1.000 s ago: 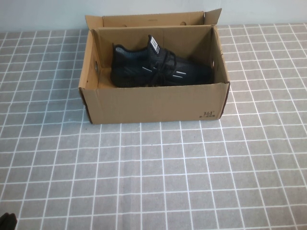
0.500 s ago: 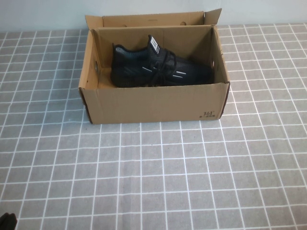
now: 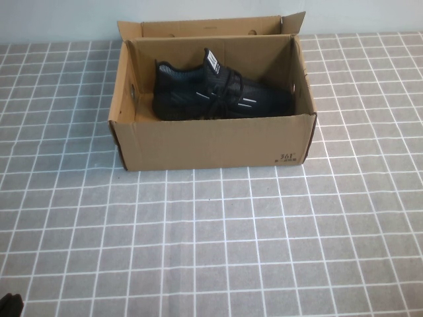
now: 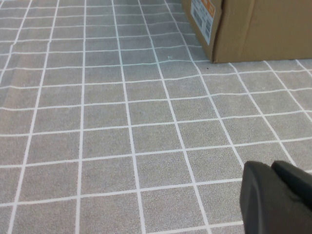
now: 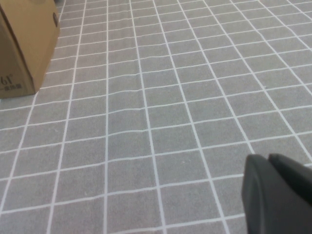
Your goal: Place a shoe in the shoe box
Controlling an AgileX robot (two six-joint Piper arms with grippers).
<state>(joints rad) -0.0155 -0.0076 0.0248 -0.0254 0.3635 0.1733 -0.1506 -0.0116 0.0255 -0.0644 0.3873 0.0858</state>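
shoe sole hidden in shoe box, tools parked

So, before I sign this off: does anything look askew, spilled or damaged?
Nothing stands out. The shoe sits upright inside the shoe box, flaps open. The left gripper and right gripper are shut, empty, over bare table.

Black shoe with thin white side stripes and white tongue tag, brown cardboard shoe box with small dark corner mark, grey tablecloth gridded in white lines.
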